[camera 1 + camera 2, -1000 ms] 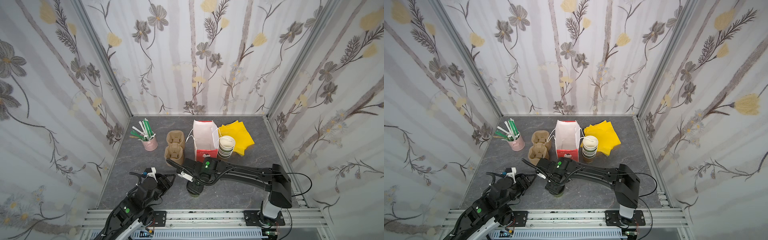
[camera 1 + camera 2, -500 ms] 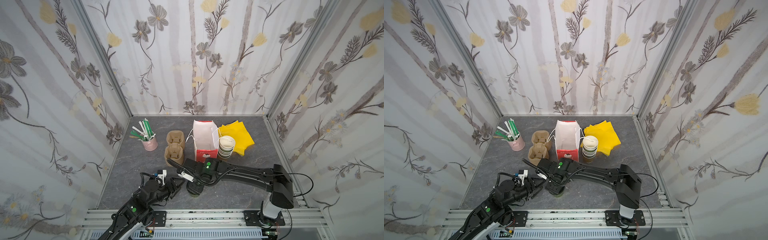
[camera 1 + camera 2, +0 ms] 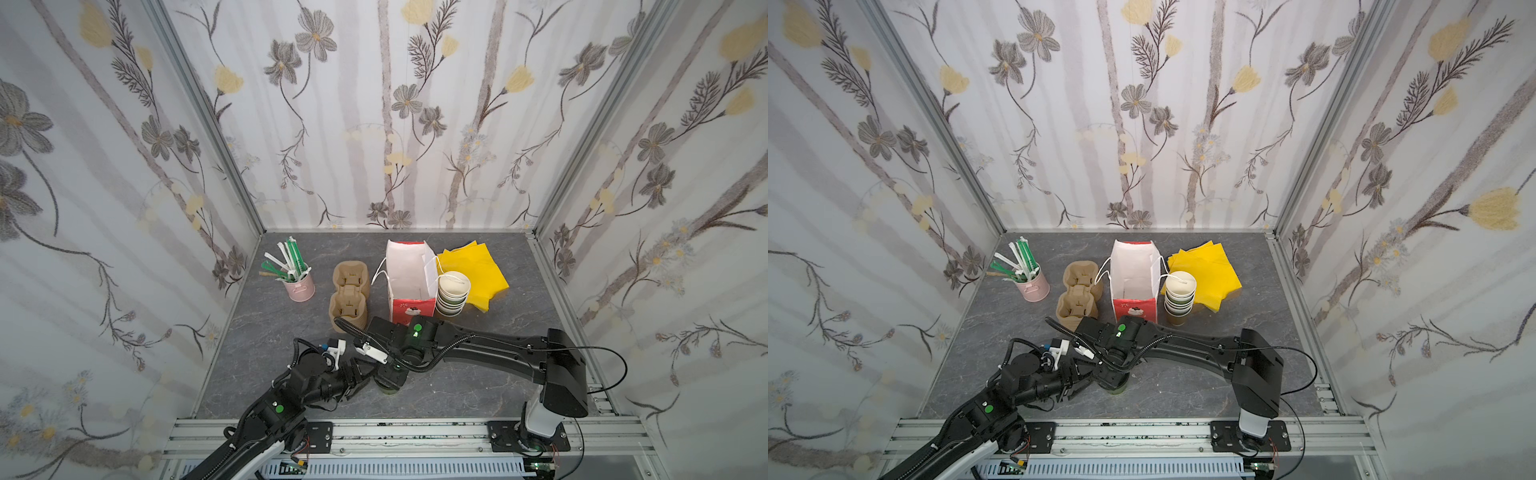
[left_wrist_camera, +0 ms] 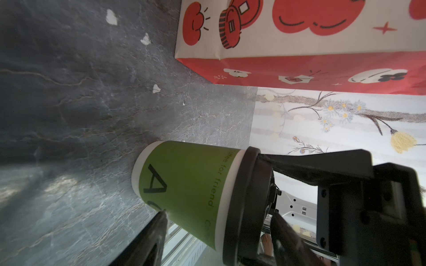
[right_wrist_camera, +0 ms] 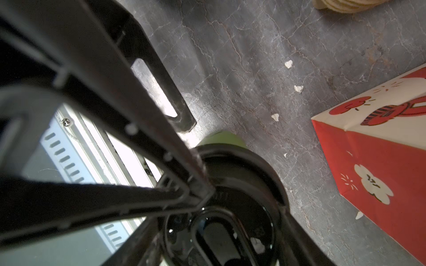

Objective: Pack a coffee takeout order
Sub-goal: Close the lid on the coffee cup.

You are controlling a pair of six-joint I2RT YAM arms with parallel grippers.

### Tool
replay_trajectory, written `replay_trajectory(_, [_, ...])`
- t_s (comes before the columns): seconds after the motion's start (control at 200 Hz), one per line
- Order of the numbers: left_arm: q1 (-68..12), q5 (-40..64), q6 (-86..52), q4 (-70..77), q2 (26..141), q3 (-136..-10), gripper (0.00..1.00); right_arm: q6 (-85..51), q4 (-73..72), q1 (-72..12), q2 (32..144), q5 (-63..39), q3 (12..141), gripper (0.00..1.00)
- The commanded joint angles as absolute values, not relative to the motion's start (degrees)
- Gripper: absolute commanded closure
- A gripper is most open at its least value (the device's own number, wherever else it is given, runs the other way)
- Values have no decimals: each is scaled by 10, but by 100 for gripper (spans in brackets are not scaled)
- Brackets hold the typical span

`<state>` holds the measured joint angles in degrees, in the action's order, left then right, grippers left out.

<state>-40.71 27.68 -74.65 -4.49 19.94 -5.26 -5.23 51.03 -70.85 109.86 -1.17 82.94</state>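
One black-lidded paper cup stood near the desk's front edge, right jaws clamped on its lid, left jaws apart beside it; open desk stretched toward the front-right corner.
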Motion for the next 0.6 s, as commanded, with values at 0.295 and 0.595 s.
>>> replay_trajectory(0.295, [-408,295,-720,-17,247,-51,40,-53,495,-708,1089,-25,827,27])
replay_trajectory(0.595, [-408,300,-717,-18,255,-50,42,-59,493,-706,1050,-3,837,6])
